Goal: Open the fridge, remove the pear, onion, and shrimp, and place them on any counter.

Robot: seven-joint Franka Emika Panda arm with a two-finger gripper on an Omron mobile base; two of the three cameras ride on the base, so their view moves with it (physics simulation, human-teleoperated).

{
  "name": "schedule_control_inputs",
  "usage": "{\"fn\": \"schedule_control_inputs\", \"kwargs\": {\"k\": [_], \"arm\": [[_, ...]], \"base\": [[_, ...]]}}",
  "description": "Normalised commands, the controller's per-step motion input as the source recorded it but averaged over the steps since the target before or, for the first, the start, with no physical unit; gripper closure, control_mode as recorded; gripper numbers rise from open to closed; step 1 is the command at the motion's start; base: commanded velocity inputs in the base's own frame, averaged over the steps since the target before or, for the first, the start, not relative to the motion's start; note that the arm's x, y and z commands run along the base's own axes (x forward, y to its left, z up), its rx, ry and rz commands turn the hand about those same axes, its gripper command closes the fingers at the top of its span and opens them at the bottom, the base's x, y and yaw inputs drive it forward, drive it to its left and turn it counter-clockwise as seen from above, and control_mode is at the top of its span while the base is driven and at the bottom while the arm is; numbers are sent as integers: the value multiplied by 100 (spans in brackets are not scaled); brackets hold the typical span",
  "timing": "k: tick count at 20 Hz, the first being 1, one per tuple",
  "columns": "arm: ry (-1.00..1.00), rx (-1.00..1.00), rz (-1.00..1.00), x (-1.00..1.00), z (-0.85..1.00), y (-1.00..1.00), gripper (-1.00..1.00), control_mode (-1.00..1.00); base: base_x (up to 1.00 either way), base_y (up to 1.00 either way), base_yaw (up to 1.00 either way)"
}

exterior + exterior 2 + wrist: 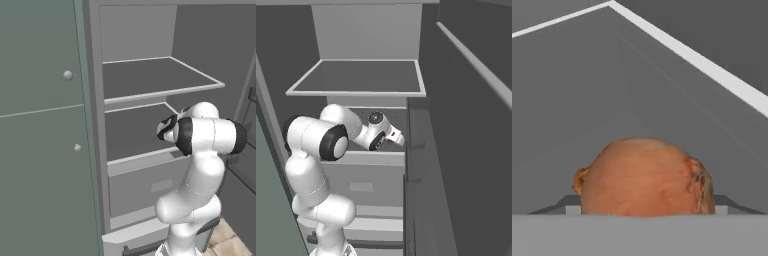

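The fridge point(160, 92) stands open, showing grey shelves and a bottom drawer point(150, 187). My arm reaches onto the lower shelf point(135, 132). In the hand view the onion point(644, 177), a round reddish-brown ball with a papery tuft, sits very close, right between the gripper's fingers. The gripper point(646, 206) has a tip against each side of the onion, resting on the grey shelf floor. From the right base view the hand point(397, 136) points toward the shelf's right side, partly behind the door edge. Pear, shrimp and counter are out of view.
A grey-green cabinet point(40, 125) with small round knobs stands left of the fridge. The open fridge door point(466, 150) runs along the right, close to the arm. The upper shelf point(361, 77) hangs just above the hand.
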Motion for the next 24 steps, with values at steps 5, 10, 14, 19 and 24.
{"fn": "schedule_control_inputs", "kwargs": {"k": [5,10,14,19,24], "arm": [[-13,1,0,-87,50,0,100,-100],[0,0,0,-88,82,0,100,-100],[0,0,0,-81,97,0,100,-100],[2,0,2,-55,100,0,100,-100],[7,0,7,-80,88,0,100,-100]], "base": [[0,0,0],[0,0,0],[0,0,0],[0,0,0],[0,0,0]]}}
